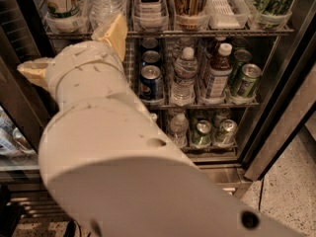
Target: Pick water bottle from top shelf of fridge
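The water bottle, large, clear and ribbed, stands on the top shelf of the fridge, second lane from the left; its upper part is cut off by the picture's top edge. My gripper sits just below and in front of that shelf, under the bottle. It is open and empty. One pale yellow finger points up at the shelf rail right under the bottle. The other finger sticks out to the left. My thick white arm fills the lower left of the view.
On the top shelf a tall printed can stands left of the bottle, more tall cans right of it, then an empty lane tray. Lower racks hold blue cans, small bottles, a dark-drink bottle and green cans.
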You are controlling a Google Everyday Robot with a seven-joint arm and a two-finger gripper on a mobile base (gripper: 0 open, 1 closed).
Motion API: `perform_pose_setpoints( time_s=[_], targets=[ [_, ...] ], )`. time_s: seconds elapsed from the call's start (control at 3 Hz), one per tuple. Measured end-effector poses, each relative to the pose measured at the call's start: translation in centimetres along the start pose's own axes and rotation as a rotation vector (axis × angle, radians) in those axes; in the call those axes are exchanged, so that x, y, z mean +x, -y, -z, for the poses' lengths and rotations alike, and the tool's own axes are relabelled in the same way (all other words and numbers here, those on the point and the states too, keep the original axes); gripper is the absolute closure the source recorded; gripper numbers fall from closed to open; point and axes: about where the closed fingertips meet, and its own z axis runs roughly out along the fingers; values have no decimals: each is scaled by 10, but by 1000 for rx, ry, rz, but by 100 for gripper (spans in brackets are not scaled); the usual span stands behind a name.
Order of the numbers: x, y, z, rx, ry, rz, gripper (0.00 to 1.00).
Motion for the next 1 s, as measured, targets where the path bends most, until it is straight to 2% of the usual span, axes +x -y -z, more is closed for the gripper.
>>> perform_pose_setpoints(
  time_s=[0.33,0.67,1.0],
  targets=[
    [-14,-3,-12,10,53,79,0],
    [-33,9,-36,52,118,120,0],
    [-41,31,-62,95,141,112,0]
  ],
)
